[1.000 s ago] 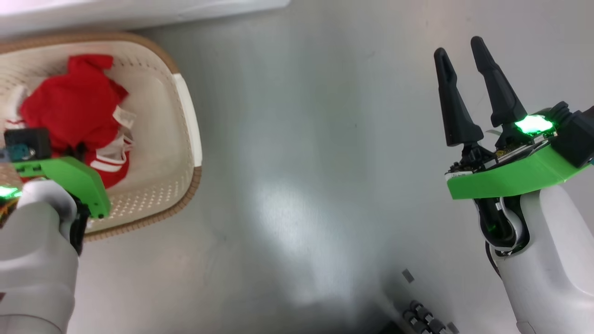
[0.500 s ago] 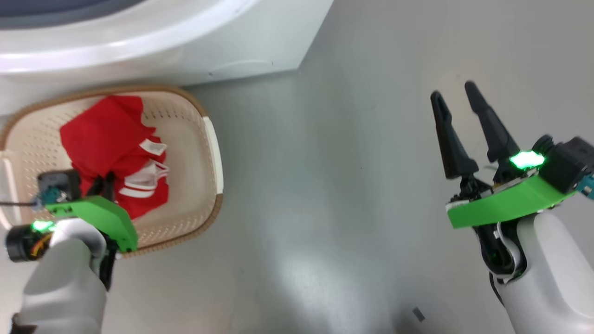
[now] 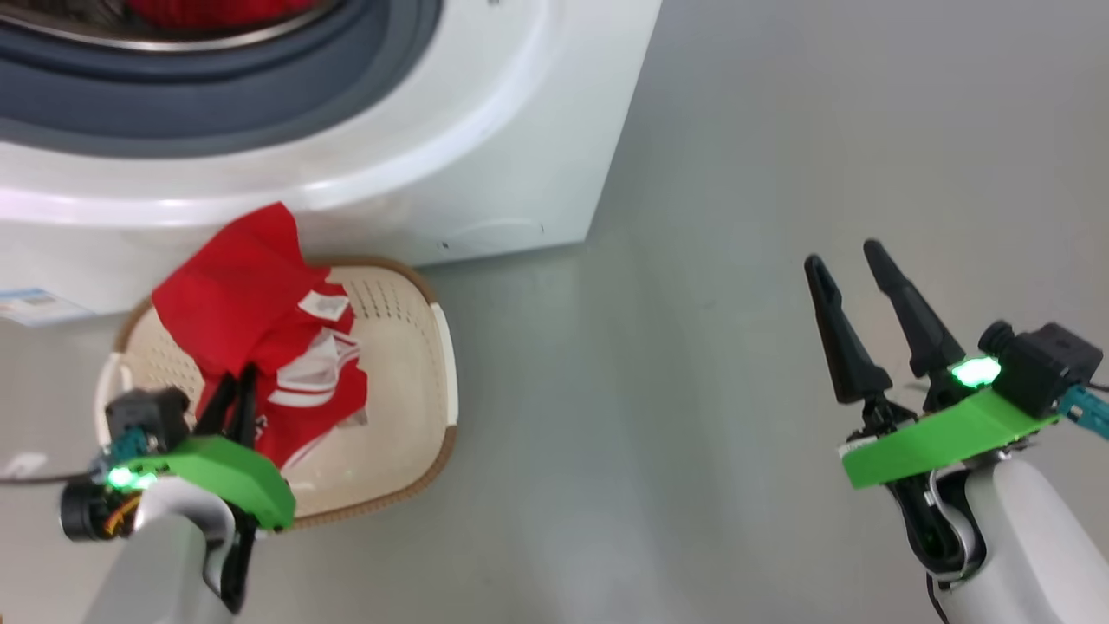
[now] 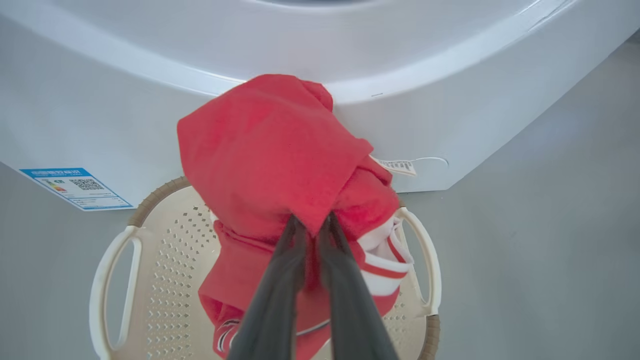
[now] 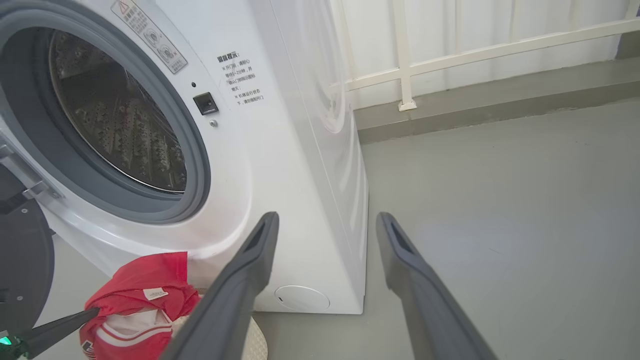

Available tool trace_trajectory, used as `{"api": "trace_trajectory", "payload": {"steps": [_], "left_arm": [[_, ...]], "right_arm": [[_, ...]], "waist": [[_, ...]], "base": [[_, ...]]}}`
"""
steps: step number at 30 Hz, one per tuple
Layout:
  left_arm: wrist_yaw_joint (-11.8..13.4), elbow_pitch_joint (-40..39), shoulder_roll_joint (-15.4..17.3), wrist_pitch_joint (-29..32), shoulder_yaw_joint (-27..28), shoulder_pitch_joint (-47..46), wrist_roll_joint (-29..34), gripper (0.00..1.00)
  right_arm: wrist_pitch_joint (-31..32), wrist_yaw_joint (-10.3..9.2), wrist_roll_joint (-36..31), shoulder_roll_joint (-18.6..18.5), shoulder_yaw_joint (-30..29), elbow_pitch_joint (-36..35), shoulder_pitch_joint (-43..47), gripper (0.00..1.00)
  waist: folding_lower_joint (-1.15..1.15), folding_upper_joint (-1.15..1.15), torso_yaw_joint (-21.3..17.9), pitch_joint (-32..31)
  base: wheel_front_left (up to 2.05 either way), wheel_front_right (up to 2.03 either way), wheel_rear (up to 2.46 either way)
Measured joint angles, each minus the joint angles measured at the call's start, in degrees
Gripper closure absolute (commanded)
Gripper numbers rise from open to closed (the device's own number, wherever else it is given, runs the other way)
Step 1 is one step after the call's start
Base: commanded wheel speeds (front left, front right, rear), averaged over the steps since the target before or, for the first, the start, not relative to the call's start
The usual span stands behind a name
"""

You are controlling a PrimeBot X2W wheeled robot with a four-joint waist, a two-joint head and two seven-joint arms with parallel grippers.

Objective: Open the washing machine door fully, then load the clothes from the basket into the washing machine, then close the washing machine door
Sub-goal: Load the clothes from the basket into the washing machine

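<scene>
Since a second ago the head camera has tilted up, and the left gripper (image 4: 310, 222) has raised the bright red garment with white trim (image 4: 270, 150). Its top fold now stands above the brown rim of the cream perforated plastic basket (image 3: 431, 347), in front of the big white boxy washing machine (image 3: 485, 156). The two dark fingers are pressed together, pinching the cloth. In the head view the basket sits at 8 o'clock on the grey floor (image 3: 693, 364), the machine at 11 o'clock, and the right gripper (image 3: 841, 254) at 4 o'clock, its fingers spread and holding nothing. The perforated steel drum (image 5: 120, 120) gapes open, with more red cloth (image 3: 208, 10) inside. The black round door (image 5: 22, 265) is swung aside at 9 o'clock in the right wrist view.
</scene>
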Motion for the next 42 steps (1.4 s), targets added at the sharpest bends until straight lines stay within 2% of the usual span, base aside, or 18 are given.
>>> {"api": "trace_trajectory", "payload": {"steps": [13,24,42], "left_arm": [[0.59,-17.38,-1.49,0.00,2.05,13.89,0.64,1.00],[1.67,-27.92,-2.25,0.00,2.76,21.00,0.68,1.00],[2.60,-35.94,-2.22,0.01,2.52,25.53,0.04,1.00]], "right_arm": [[0.00,0.00,0.01,-0.70,0.09,1.94,6.20,0.00],[0.00,0.00,0.03,-1.43,-0.43,2.36,9.38,0.00],[0.00,0.00,0.03,-1.53,-1.12,2.44,10.93,0.00]], "waist": [[0.00,0.00,2.00,-10.52],[0.00,0.00,3.95,-16.78],[0.00,0.00,5.44,-19.54]], "base": [[0.00,0.00,0.00],[0.00,0.00,0.00],[0.00,0.00,0.00]]}}
